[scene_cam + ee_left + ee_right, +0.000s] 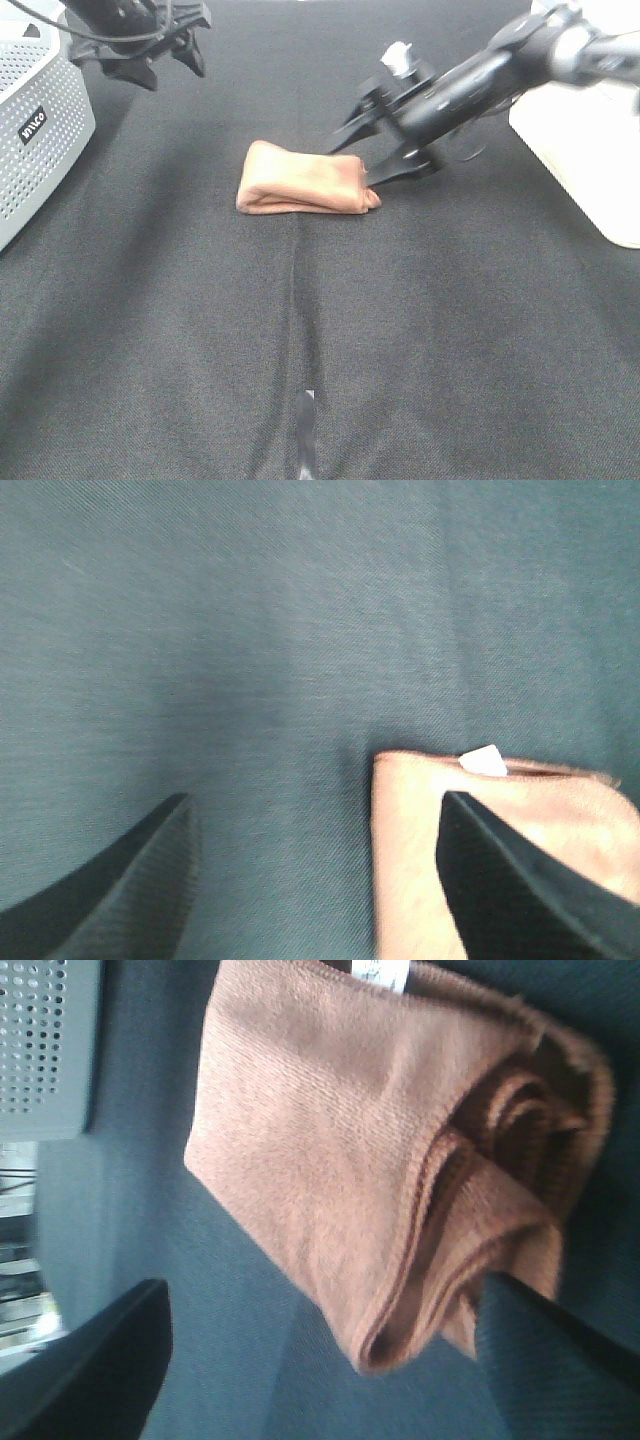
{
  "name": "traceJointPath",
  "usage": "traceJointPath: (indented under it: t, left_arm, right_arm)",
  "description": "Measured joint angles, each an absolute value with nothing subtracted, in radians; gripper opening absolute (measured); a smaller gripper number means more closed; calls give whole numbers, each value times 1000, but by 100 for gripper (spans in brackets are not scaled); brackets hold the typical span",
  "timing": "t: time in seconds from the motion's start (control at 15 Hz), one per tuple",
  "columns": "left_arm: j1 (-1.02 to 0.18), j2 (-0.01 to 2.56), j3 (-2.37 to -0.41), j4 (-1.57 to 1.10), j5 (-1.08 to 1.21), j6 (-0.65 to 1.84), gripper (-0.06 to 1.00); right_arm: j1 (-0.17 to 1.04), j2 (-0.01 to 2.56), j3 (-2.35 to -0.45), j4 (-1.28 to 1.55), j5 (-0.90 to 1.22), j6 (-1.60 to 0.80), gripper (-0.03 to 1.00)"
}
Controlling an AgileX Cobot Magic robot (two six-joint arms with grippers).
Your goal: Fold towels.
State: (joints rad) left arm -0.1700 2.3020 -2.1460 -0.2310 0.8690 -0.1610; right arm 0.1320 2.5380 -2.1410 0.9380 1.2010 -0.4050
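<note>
Reddish-brown terry towel (pixel 305 180), one item, lies on the black table cloth (pixel 320 340) near the middle, already folded into a thick compact bundle; white tag (pixel 381 972) shows at one edge, layered ends loose and curled at the side nearest the right gripper (pixel 372 152). Right gripper: jaws spread wide, grasping nothing, tips just beside the bundle's right end. Left gripper (pixel 165 60): jaws likewise spread, empty, raised well apart at the far left. Step in hand, by judgement: finishing the fold; the curled end wants pressing flat and squaring, with the jaws kept off the cloth so the layers are not dragged open. Nearby: grey perforated box (pixel 35 130) at left, white object (pixel 585 150) at right, both well apart from the towel; neither obstructs.
</note>
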Motion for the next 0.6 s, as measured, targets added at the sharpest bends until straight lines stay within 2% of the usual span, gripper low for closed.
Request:
traceJointPath:
  t: [0.27, 0.6]
  left_arm:
    - [-170, 2248, -2153, -201, 977, -161, 64]
    - [-170, 2119, -2155, -178, 1199, -161, 64]
  right_arm:
    - [133, 2436, -2141, 860, 1205, -358, 78]
    - [134, 2230, -2139, 599, 1209, -190, 78]
